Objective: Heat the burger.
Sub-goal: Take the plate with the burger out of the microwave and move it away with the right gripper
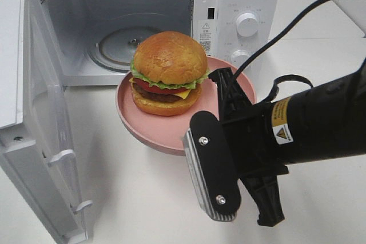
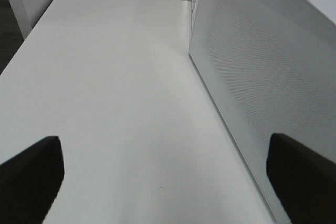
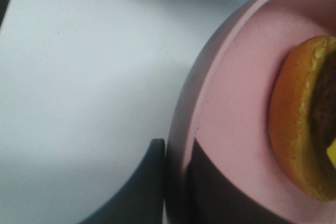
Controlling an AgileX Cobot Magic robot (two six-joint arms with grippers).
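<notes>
- Your right gripper (image 3: 176,182) is pinching the near right rim of the pink plate (image 1: 154,127); in the right wrist view one dark finger lies under the rim and the other lies on the plate's inner face.
- The plate is lifted off the white table (image 1: 143,198), tilted a little, just in front of the microwave's open mouth.
- The burger (image 1: 168,72) sits on the far left part of that plate, upright, with its bun, lettuce, tomato, cheese and patty stacked.
- The microwave (image 1: 229,4) stands at the far side, with its cavity open and the glass turntable (image 1: 117,47) bare inside.
- Its door (image 1: 34,112) swings out to the left and reaches towards the near edge; it stands just left of the plate.
- The two control knobs (image 1: 247,24) sit on the panel right of the cavity, behind the plate's right edge.
- Your left gripper (image 2: 168,177) has its jaws spread wide, with nothing between them, high over the bare table.
- In the left wrist view the perforated outer face of the door (image 2: 252,77) stands close beside that gripper.
- A black cable (image 1: 297,21) loops from the right arm over the table, right of the microwave.
</notes>
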